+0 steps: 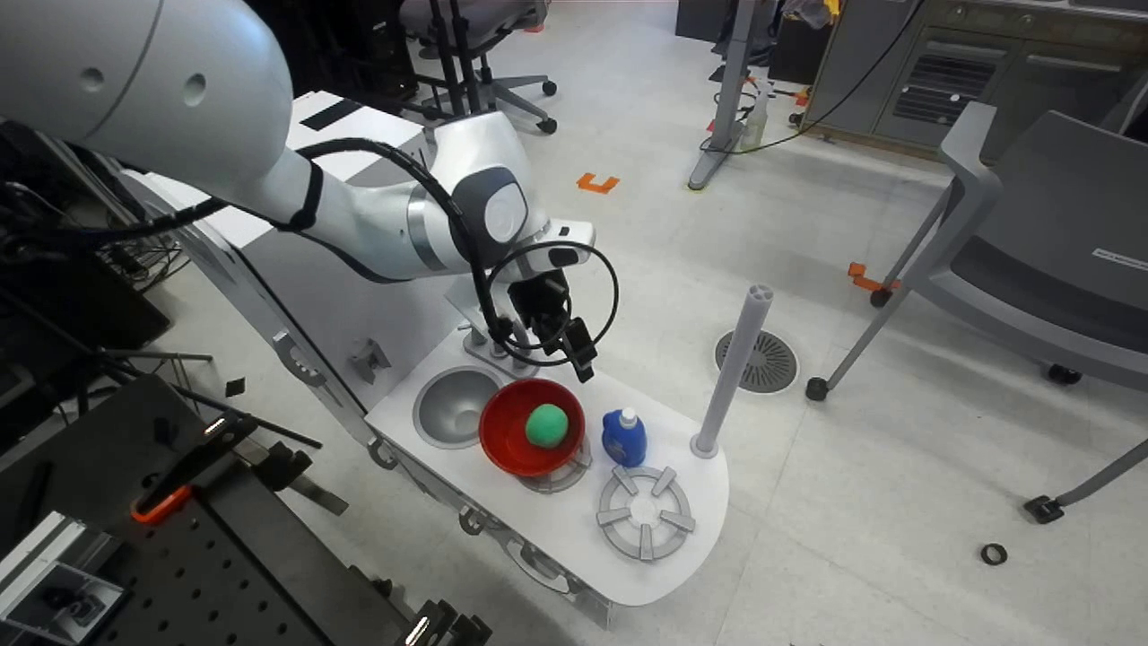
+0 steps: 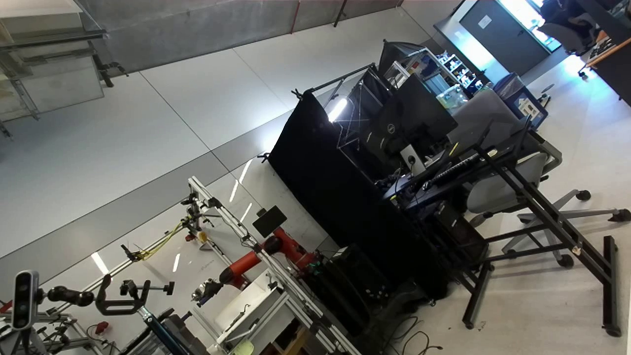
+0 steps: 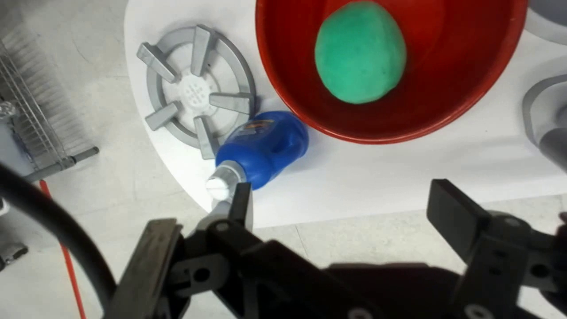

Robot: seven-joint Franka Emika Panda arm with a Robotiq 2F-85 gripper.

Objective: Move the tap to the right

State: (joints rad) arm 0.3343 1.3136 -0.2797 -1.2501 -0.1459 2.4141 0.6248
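Observation:
The silvery-grey tap (image 1: 493, 356) stands at the back edge of the white toy counter (image 1: 668, 574), behind the grey sink basin. Cable loops and the arm partly hide it in an exterior view. In the wrist view only part of the tap (image 3: 554, 144) shows at the right edge. My gripper (image 1: 581, 352) is above the counter's back edge, to the right of the tap in that exterior view. In the wrist view the gripper (image 3: 340, 195) has its fingers wide apart with nothing between them. The left finger overlaps the blue bottle's cap in the picture; I cannot tell whether they touch.
A red bowl (image 1: 502, 447) with a green ball (image 1: 546, 425) stands beside the sink basin (image 1: 453, 408). A blue bottle (image 1: 625, 440), a grey burner ring (image 1: 645, 516) and a tall grey post (image 1: 734, 377) are on the counter's right part. A chair (image 1: 1049, 269) stands farther right.

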